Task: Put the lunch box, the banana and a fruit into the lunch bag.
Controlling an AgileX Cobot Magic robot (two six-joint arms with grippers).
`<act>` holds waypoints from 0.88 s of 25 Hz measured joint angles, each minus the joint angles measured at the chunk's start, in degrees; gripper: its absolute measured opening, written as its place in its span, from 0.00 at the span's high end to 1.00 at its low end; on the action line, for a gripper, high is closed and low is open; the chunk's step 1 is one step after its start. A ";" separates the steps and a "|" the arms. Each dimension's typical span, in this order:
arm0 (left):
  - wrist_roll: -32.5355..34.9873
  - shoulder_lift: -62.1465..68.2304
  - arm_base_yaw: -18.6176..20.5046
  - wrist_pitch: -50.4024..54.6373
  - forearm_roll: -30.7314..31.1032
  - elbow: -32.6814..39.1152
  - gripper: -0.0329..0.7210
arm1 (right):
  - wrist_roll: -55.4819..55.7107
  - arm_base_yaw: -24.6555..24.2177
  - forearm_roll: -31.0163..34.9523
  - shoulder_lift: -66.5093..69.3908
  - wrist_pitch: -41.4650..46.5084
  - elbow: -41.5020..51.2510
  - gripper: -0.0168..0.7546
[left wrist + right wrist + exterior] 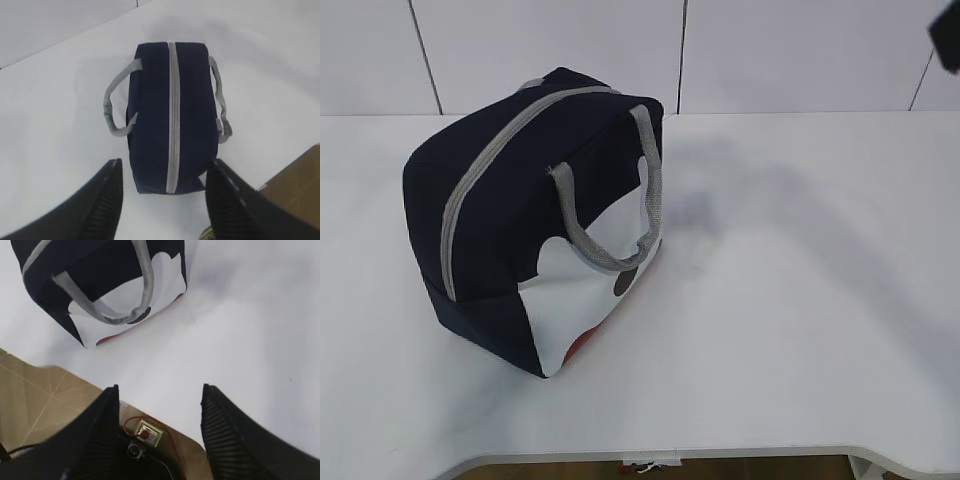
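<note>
Lunch bag sits zipped up on the white table, just ahead of the left gripper, grey zipper lined up between its spread fingers. Nothing in that gripper. Right gripper hangs released too, off the table edge, bag up ahead to its left.

Left hand and right hand both gape (nothing held).

Lunch bag zipped, on table; left hand open above.
</note>
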 joint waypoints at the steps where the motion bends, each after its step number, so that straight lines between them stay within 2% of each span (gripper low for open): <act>1: 0.00 -1.60 0.00 0.00 0.21 2.03 0.43 | -0.58 0.00 0.00 -2.31 0.00 2.22 0.42; 9: 0.00 -15.68 0.00 0.00 2.74 20.50 0.44 | -1.35 0.00 -0.21 -22.89 0.36 14.50 0.42; 17: 0.00 -32.48 0.00 -6.12 2.89 35.36 0.57 | -1.44 0.00 -3.24 -37.67 0.66 22.37 0.42; 22: 0.00 -42.13 0.00 -7.11 2.89 43.79 0.60 | -1.56 0.00 -4.00 -43.63 0.80 28.66 0.42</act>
